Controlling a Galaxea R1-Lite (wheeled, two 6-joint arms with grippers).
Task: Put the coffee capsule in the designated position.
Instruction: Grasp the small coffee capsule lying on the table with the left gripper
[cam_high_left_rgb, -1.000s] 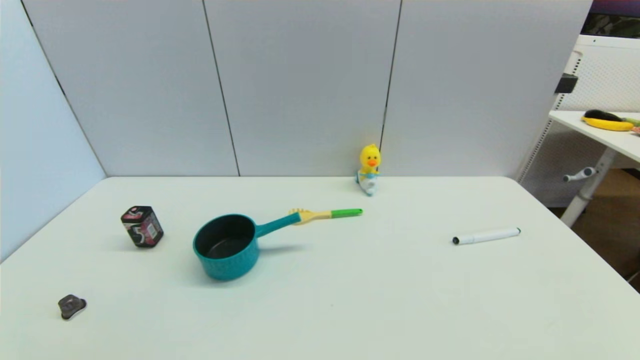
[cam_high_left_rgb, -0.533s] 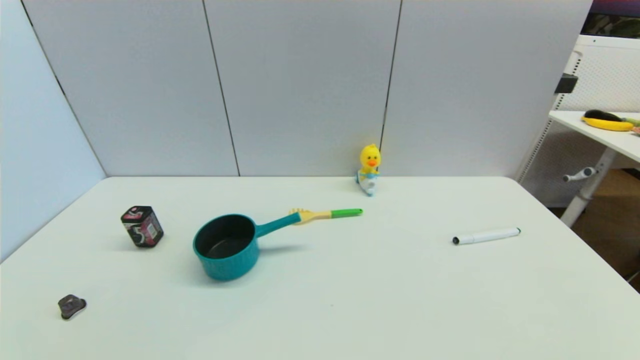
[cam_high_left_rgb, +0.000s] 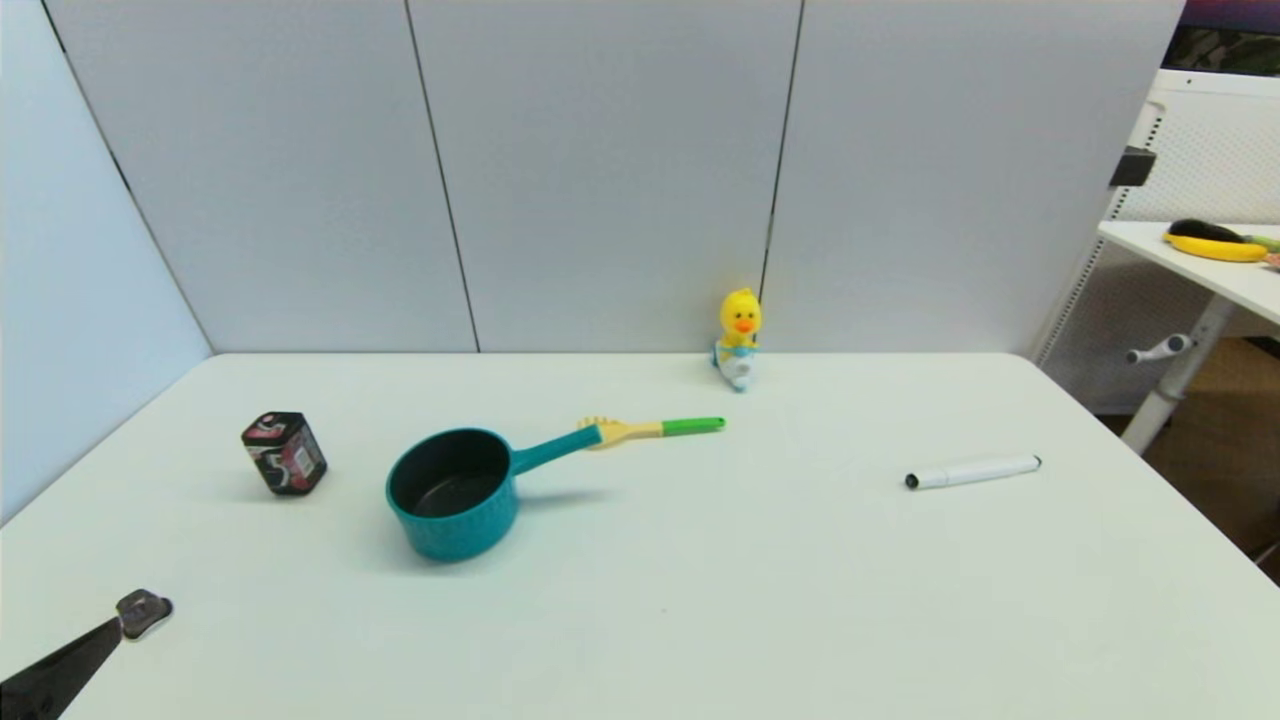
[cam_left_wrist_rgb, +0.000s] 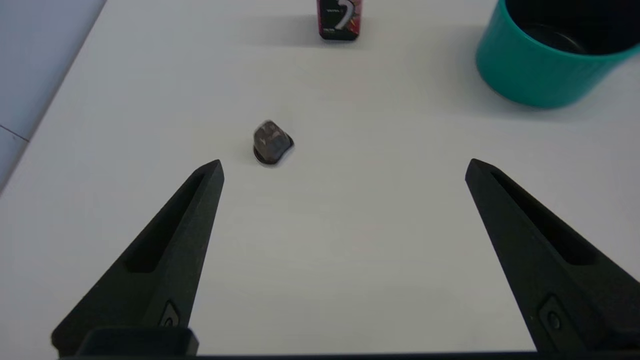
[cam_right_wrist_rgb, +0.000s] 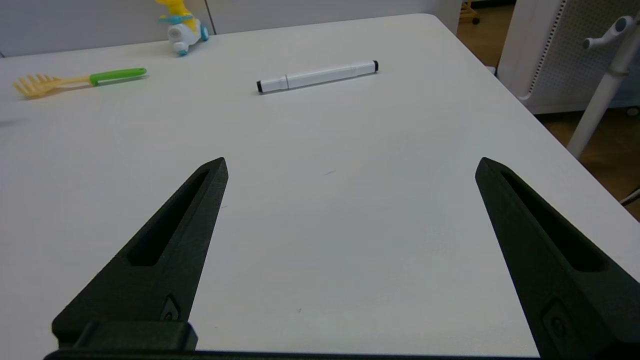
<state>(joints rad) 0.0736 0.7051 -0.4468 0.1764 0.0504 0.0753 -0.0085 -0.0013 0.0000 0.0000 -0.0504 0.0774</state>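
Capsule lies on its side at the near left of the table, alone on the bare white surface. It is very small, with a sloped body and a thin rim. In the left wrist view the capsule is beyond the fingertips of the left gripper and much closer to one finger than to the other, not between them. The fingers are spread wide and hold nothing. In the head view only one black finger shows, coming in from the near left corner with its tip just beside the capsule.

The main risk, in my judgement, is this off-centre position. If the gripper goes forward as it is, the closer finger can hit the capsule first and push it. Because it lies on its side, it can roll or slide away to the left edge. If the fingers close on the sloped wall, it can also squeeze out of the grip.

The teal pan stands farther in and to the right, well apart from the capsule, and the black tin is farther back. The pictures do not mark any designated place, so a wrong drop point is a risk too.

The right gripper is parked over the near right of the table, wide open and empty, with the marker far from it.
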